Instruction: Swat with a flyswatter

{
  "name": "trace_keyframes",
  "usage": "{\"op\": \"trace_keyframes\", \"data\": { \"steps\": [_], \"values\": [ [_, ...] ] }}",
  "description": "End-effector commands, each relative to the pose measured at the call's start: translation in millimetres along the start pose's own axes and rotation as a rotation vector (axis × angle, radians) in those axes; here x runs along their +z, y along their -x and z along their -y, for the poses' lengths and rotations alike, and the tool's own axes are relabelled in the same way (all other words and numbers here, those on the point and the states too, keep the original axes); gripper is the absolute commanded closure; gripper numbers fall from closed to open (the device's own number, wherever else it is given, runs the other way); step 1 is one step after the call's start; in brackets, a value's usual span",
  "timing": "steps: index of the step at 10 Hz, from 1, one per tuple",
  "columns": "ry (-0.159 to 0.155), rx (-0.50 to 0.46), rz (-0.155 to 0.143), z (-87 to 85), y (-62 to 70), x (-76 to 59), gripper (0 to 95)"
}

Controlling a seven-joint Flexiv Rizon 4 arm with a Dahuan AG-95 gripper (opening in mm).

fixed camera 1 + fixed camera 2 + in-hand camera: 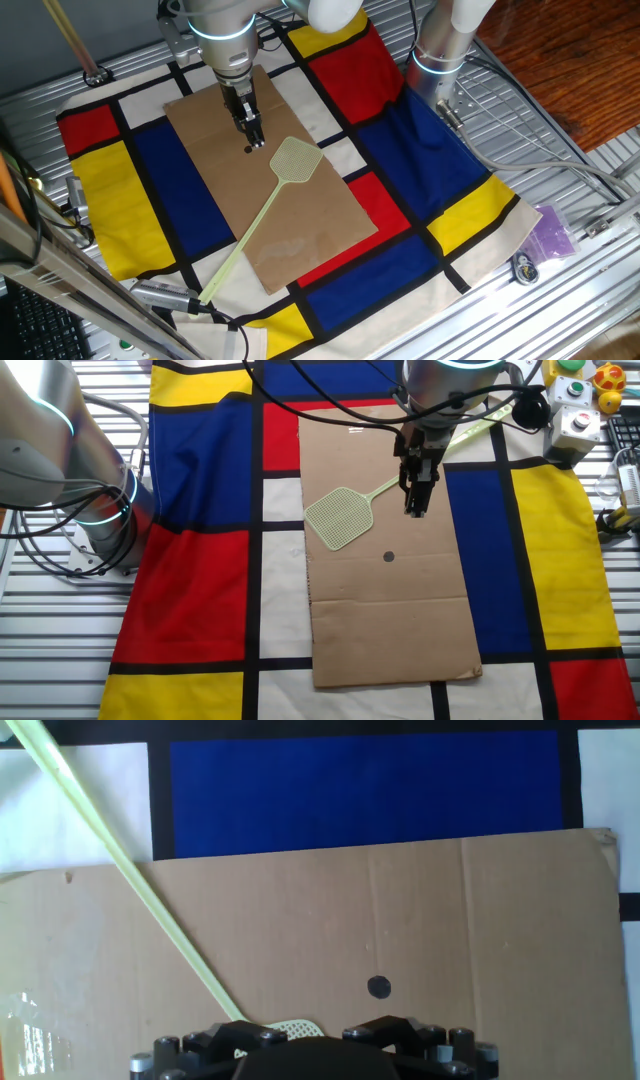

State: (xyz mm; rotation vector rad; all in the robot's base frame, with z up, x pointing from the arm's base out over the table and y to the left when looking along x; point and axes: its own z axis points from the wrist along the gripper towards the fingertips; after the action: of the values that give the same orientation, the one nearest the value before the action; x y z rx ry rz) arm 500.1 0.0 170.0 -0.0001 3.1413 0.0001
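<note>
The pale yellow-green flyswatter [296, 160] lies flat on a brown cardboard sheet [300, 230]. Its mesh head is near the sheet's middle and its handle runs toward the front left edge. It also shows in the other fixed view [340, 517]. In the hand view I see its handle [150, 900] and a sliver of the head. My gripper [253, 140] hangs just left of the head, above the cardboard. Its fingers look shut and hold nothing. It stands over the handle in the other fixed view [415, 505]. A small black dot [378, 986] marks the cardboard below it.
The cardboard lies on a red, blue, yellow and white checked cloth [440, 180]. A second arm's base [440, 50] stands at the back right. A tan wooden stick [70, 40] leans at the back left. A button box [575, 400] sits by the handle's end.
</note>
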Motion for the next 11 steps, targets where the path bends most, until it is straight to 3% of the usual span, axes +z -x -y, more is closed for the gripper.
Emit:
{"op": "trace_keyframes", "data": {
  "steps": [1,9,11],
  "values": [
    [0.054,-0.316,0.006,0.0,-0.1,0.0,95.0],
    [0.041,-0.319,-0.004,0.0,-0.1,-0.1,95.0],
    [0.015,-0.324,-0.016,-3.1,2.1,0.6,95.0]
  ]
}}
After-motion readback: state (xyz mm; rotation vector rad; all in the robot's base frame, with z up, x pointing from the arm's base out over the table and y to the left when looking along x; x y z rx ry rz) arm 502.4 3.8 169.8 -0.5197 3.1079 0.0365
